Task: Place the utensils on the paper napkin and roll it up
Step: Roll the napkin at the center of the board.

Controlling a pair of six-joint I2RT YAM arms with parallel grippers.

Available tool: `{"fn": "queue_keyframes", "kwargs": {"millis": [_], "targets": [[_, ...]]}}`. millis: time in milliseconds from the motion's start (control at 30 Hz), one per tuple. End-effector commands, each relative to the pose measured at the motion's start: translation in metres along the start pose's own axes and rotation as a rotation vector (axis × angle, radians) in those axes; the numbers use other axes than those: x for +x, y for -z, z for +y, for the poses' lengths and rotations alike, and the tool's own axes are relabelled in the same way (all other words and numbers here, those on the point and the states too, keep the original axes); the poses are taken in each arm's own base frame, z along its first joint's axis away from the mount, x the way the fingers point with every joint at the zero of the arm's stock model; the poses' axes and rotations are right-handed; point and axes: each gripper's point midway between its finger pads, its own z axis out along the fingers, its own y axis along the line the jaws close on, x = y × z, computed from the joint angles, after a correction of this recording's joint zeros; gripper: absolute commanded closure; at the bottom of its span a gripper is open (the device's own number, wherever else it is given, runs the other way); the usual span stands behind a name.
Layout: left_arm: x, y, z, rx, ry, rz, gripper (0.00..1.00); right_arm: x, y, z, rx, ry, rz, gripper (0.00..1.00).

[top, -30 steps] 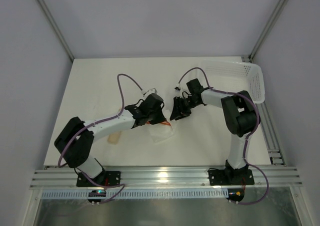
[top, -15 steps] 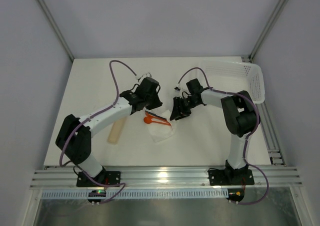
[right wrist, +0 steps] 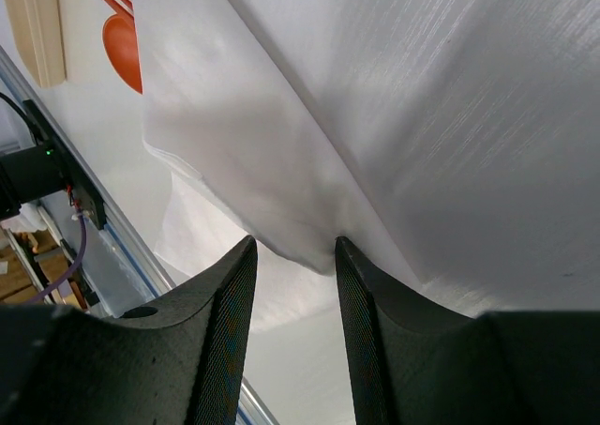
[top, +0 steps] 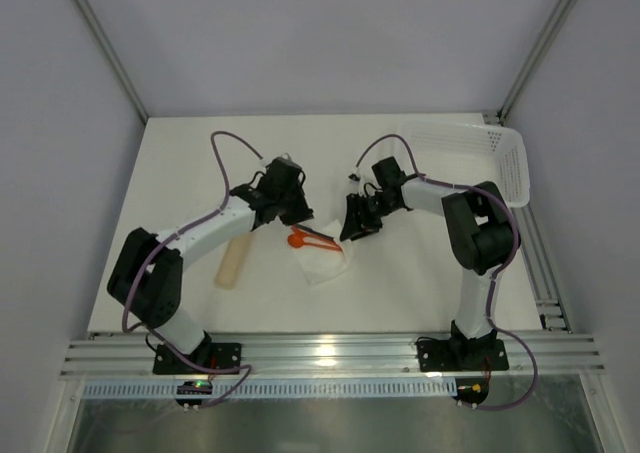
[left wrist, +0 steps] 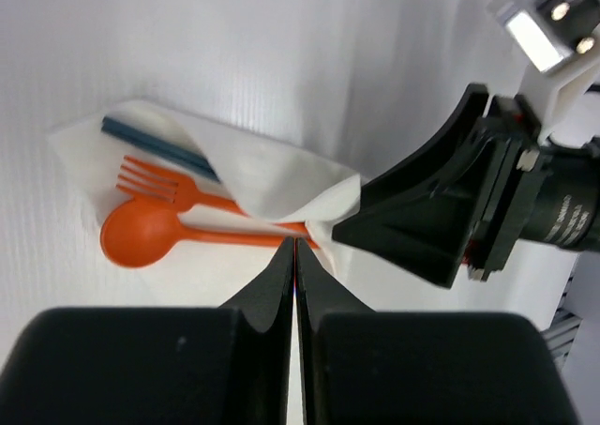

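Observation:
The paper napkin (top: 328, 263) lies mid-table with one flap folded over the utensils. In the left wrist view its fold (left wrist: 272, 176) covers the handles of an orange spoon (left wrist: 141, 233), an orange fork (left wrist: 159, 183) and a dark blue stick (left wrist: 155, 142). From above, the spoon (top: 298, 240) pokes out at the napkin's left. My left gripper (top: 297, 211) hangs above and to the left of the napkin, its jaws (left wrist: 296, 245) shut on nothing. At the napkin's right corner my right gripper (top: 350, 228) stands with its fingers apart, a napkin fold (right wrist: 244, 115) lying between the tips (right wrist: 293, 247).
A long, flat beige tray-like piece lies left of the napkin, under the left forearm. A white perforated basket (top: 470, 158) stands at the back right. Aluminium rails run along the near edge.
My left arm drew back up and to the left from over the napkin, uncovering the spoon, and its jaws came together. The right arm stayed still.

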Motion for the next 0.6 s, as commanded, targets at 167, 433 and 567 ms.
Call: {"fn": "queue_keyframes", "kwargs": {"millis": [167,433,567], "targets": [[0.037,0.021,-0.033,0.249,0.051,0.014,1.0,-0.002,-0.004,-0.018,0.081,0.027,-0.003,0.56],[0.067,-0.002,-0.067,0.354,0.101,0.044,1.0,-0.003,-0.003,-0.017,0.083,0.029,0.0,0.56],[0.075,-0.019,-0.066,0.346,0.141,0.062,1.0,-0.002,-0.002,-0.017,0.085,0.031,0.001,0.56]]}}
